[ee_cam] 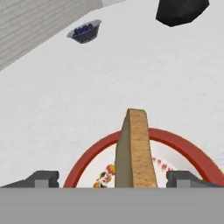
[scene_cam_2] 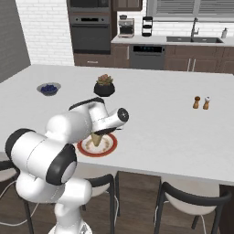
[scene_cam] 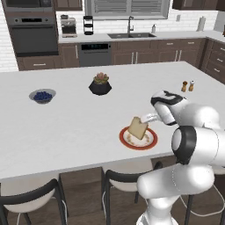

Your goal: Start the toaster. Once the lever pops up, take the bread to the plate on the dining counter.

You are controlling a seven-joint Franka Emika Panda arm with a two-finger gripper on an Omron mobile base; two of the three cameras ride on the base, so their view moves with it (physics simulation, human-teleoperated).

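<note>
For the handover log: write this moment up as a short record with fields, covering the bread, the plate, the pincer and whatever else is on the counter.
bread: light tan slice standing tilted on edge over the plate, between the fingertips
plate: red-rimmed, near front edge of the dining counter
pincer: open, fingers apart on either side of the slice, not touching it
other items: bowl of blueberries, black plant pot, salt and pepper shakers
task state: bread at plate, not yet lying flat

Base views flank the plate (scene_cam: 138,139); hand view close.
</note>
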